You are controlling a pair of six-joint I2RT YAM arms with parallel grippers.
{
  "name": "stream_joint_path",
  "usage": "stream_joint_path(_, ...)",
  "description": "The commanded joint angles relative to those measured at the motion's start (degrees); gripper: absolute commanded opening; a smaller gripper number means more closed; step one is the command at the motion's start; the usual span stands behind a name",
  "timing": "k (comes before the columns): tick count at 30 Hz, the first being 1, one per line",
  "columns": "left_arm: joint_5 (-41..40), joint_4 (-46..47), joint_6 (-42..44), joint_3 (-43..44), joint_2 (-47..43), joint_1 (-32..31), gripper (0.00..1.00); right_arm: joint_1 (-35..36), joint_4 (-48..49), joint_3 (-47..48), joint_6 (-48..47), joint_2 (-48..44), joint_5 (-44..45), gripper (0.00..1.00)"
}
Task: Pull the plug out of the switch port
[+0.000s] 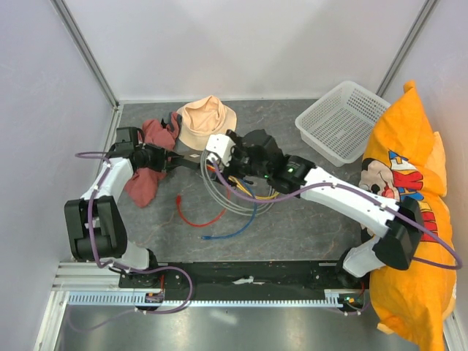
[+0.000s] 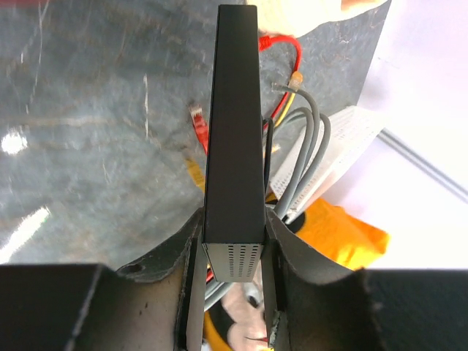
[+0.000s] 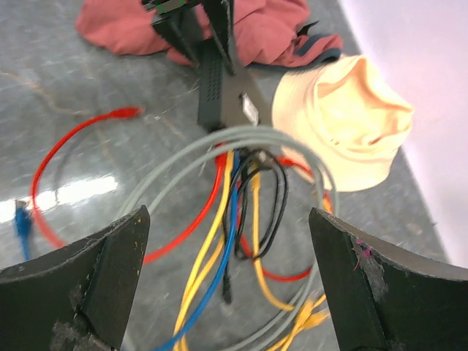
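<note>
The switch [image 2: 234,131] is a flat black box held edge-up off the table, with my left gripper [image 2: 234,241] shut on its vented end. From above, the switch [image 1: 191,164] runs from that gripper towards the right arm. My right gripper [image 3: 228,241] is open, its fingers wide apart above a bundle of grey, yellow, blue, red and black cables [image 3: 241,190] that gathers at the switch's [image 3: 219,95] near end. A thin black cable's plug end [image 3: 228,291] hangs loose between the fingers, touching neither. Whether any cable sits in a port is hidden.
A peach hat [image 1: 207,121] and a red cloth [image 1: 142,186] lie behind and left of the switch. A white basket [image 1: 340,121] stands at the back right, and an orange cartoon pillow [image 1: 409,219] leans on the right. Loose red [image 1: 201,218] and blue [image 1: 234,230] cables lie in front.
</note>
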Motion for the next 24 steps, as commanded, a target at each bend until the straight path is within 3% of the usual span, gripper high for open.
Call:
stream_joint_path(1, 2.75, -3.87, -9.37, 2.54, -4.94, -0.68, 0.02, 3.0, 6.89, 4.27, -6.81, 6.85, 6.34, 0.98)
stream_joint_path(10, 3.01, -5.99, -12.01, 1.57, -8.54, -0.68, 0.02, 4.42, 3.64, 12.98, -8.67, 16.97, 3.45, 0.98)
stream_joint_path(24, 3.36, -7.13, -11.22, 1.92, -8.37, -1.03, 0.02, 4.33, 4.78, 14.65, -11.12, 24.71, 5.82, 0.97)
